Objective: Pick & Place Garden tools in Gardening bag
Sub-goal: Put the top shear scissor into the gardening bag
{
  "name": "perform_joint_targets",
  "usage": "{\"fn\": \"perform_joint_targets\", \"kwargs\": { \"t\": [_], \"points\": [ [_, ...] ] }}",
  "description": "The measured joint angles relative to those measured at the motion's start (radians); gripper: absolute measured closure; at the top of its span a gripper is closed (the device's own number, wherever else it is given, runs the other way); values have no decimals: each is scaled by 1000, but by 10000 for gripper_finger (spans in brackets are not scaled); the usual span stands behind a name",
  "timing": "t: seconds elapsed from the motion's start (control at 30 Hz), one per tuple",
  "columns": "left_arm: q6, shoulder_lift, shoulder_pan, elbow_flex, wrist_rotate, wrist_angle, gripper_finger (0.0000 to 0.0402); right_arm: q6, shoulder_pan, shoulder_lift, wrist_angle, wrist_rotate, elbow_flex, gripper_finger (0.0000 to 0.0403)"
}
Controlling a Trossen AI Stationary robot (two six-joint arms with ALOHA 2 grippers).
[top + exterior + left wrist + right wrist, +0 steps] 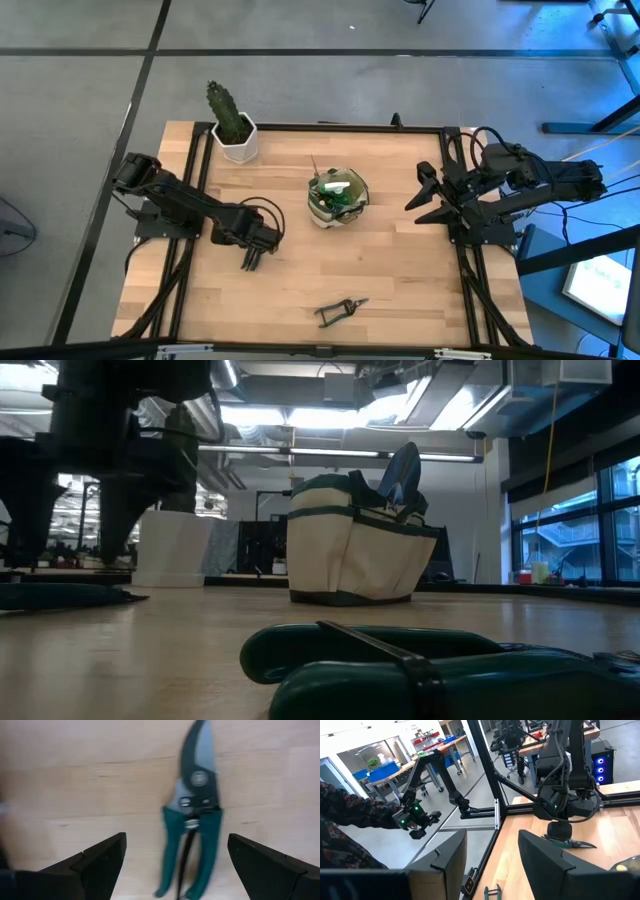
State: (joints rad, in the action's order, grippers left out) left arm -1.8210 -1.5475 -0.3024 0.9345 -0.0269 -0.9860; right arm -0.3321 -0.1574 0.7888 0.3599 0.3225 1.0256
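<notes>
The pruning shears point(340, 312), with a dark blade and green handles, lie flat on the wooden table near its front edge. They fill the foreground of the low view point(420, 675). My left gripper point(255, 258) points down, open, above the table to the left of the shears and farther from the front edge. Its own view shows a second pair of shears point(192, 825) on the wood beyond its spread fingers. The gardening bag point(337, 197) stands upright at the table's middle point(355, 545), with tool ends sticking out of its mouth. My right gripper point(430, 195) hovers open at the right, holding nothing.
A cactus in a white pot point(233, 128) stands at the far left of the table. Black frame rails point(455, 250) run along the table's sides. Beyond the table, a person's sleeve point(345, 815) shows beside another arm rig. Bare wood lies between the bag and the shears.
</notes>
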Motion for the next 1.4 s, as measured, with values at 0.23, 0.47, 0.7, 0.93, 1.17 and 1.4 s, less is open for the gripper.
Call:
{"fn": "perform_joint_targets", "kwargs": {
  "t": [0.23,0.47,0.7,0.93,1.17,1.4],
  "points": [
    [43,-10,-18,1,8,54,57,0,0,16,-7,0,0,222],
    [27,-10,-26,-59,17,166,57,0,0,21,-5,4,0,222],
    [9,-10,-44,-99,38,209,57,-21,-1,22,-4,7,0,222],
    [43,-10,-68,-110,40,258,57,-26,-1,22,-4,7,0,222],
    [24,-10,-84,-110,22,290,56,-26,-1,22,-4,6,0,222],
    [-23,-10,-84,-110,11,257,56,-26,-1,22,-3,6,0,222]
  ]
}}
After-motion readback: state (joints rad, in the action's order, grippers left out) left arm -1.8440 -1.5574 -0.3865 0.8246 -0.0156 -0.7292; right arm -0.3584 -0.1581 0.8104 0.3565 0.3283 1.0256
